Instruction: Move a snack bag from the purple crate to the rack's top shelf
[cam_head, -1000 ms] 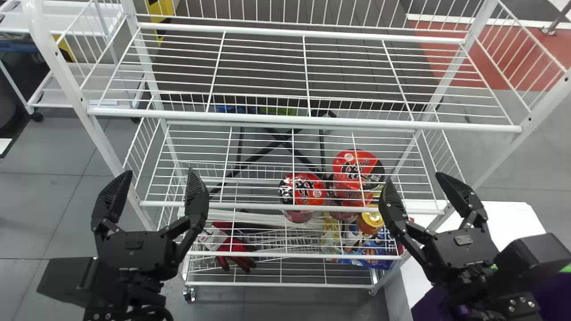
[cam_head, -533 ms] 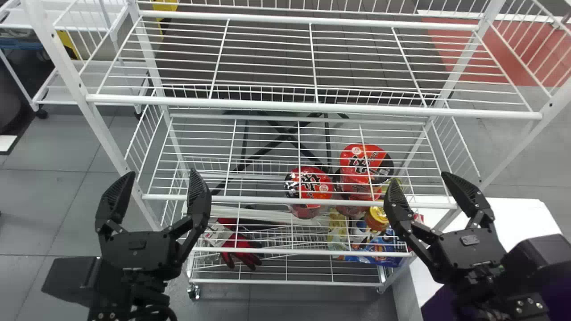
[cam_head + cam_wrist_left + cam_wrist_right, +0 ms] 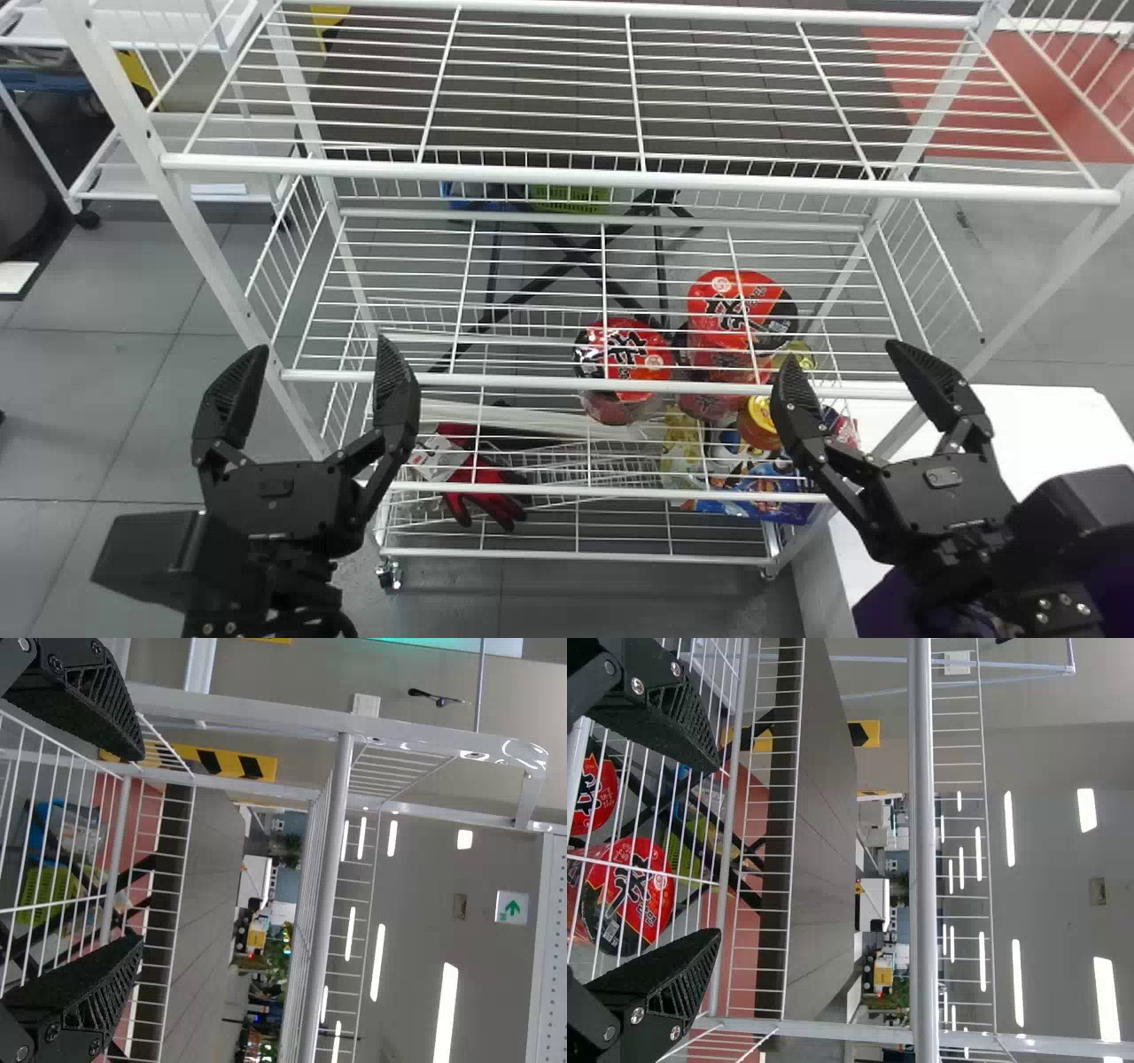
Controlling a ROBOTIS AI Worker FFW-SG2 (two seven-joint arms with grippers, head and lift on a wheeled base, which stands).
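Shift since the earlier frames: in the head view, the white wire-shelf rack (image 3: 580, 383) sits higher and looks larger; the white flat tabletop (image 3: 1045, 412) and the dark purple crate (image 3: 886, 609) have slid rightward, and both pincers a little the same way.
Rack edges: the front rail of the uppermost shelf (image 3: 620, 180) runs across the head view, beyond the fingertips; the next shelf's rail passes behind the inner finger of each pincer.
Room to move: there is a wide gap in front of the rack between the two arms; the right arm overlaps the crate in view, and how much clearance lies between them I cannot tell.
Crate and bag look: the crate shows as smooth purple patches around the right forearm, which covers much of it; I cannot tell how a bag inside would look.
Bag place: whether it lies in the crate I cannot tell; a glossy blue printed bag (image 3: 772, 496) lies low in the rack, beneath the red round-lidded packs (image 3: 625, 354).
Right pincer (image 3: 842, 354): released, black fingers spread, before the rack's right side, beyond the crate from the robot.
Left pincer (image 3: 322, 347): released, fingers wide apart, before the rack's left side, well apart from the crate.
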